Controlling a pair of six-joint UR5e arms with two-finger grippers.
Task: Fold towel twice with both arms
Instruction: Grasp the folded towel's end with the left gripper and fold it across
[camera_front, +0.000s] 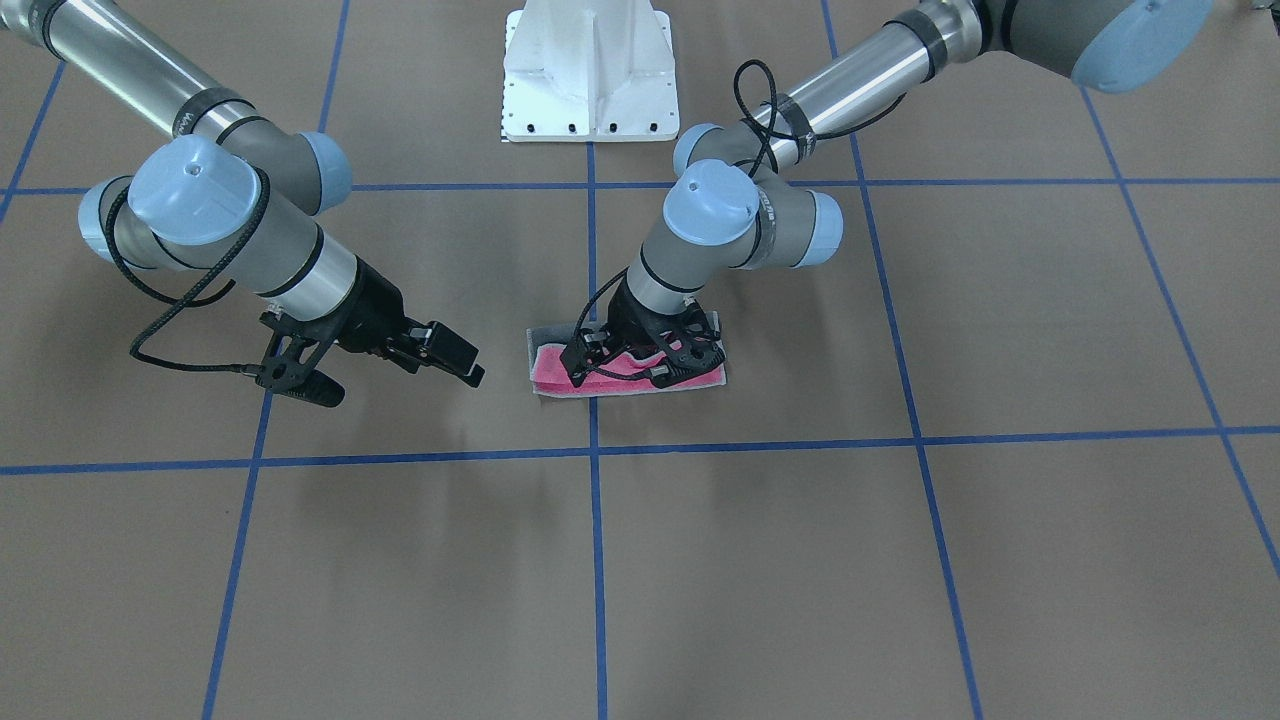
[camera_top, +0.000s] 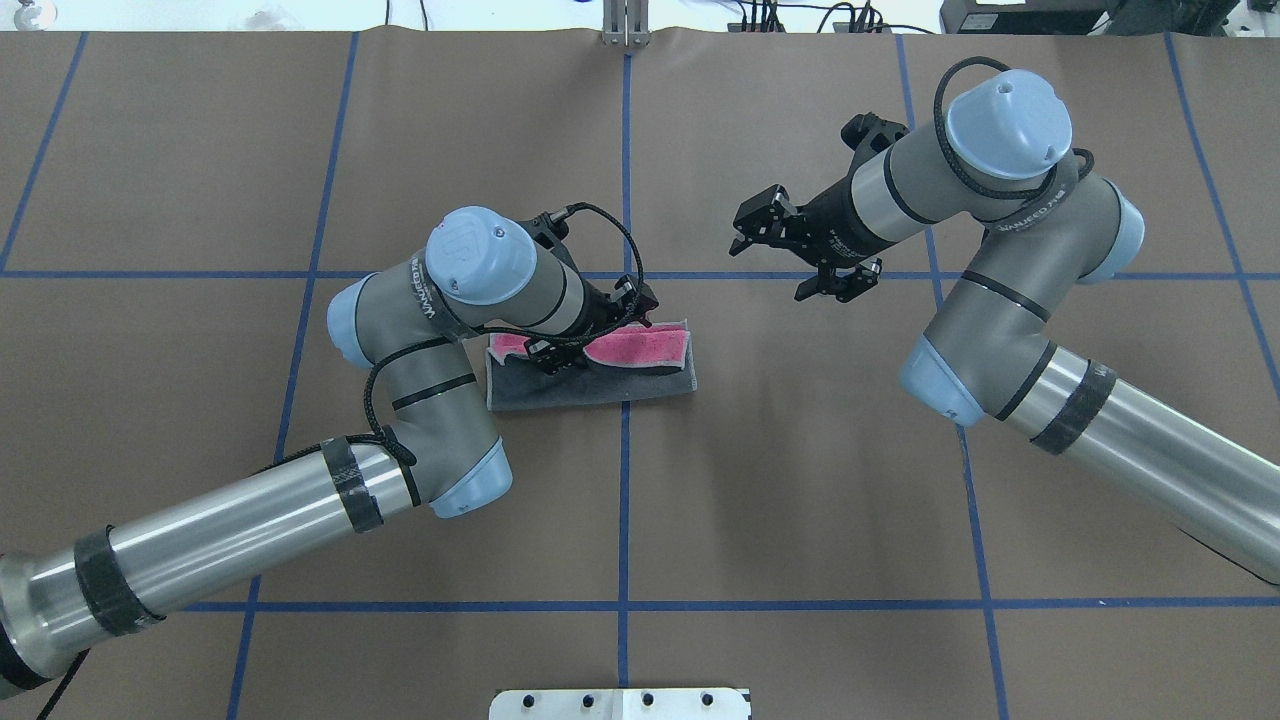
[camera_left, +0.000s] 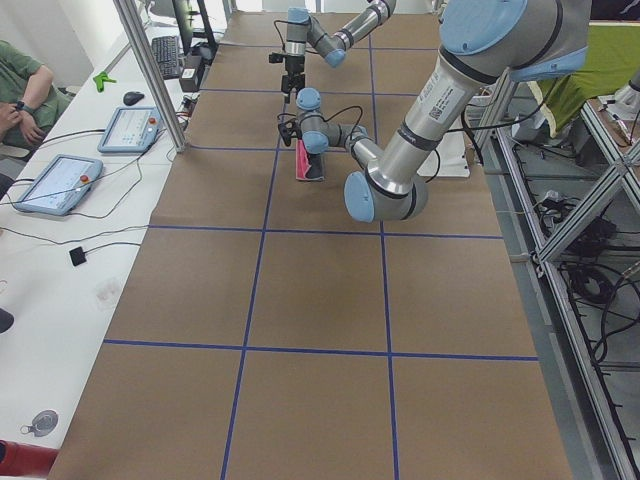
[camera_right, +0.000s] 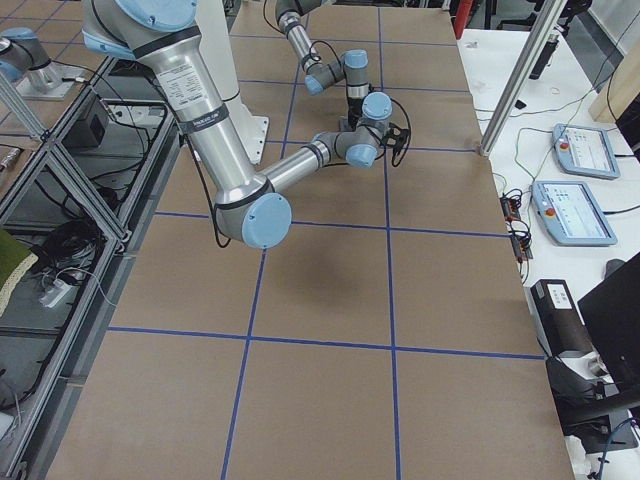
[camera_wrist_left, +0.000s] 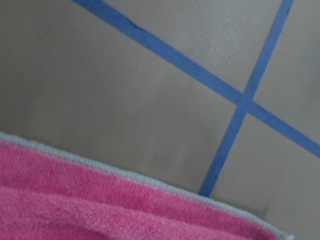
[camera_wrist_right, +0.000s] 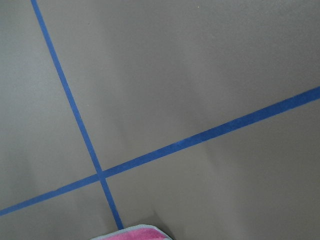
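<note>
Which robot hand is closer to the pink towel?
Left. The left gripper is down right over the towel, at its pink part. The right gripper hangs off to one side, clearly apart from the towel.

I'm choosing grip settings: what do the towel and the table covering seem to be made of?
The towel: soft terry or microfibre cloth, going by its fuzzy pink pile and stitched light grey edge. The table covering: probably matte brown paper or similar sheet, flat and without gloss, marked with blue tape lines.
</note>
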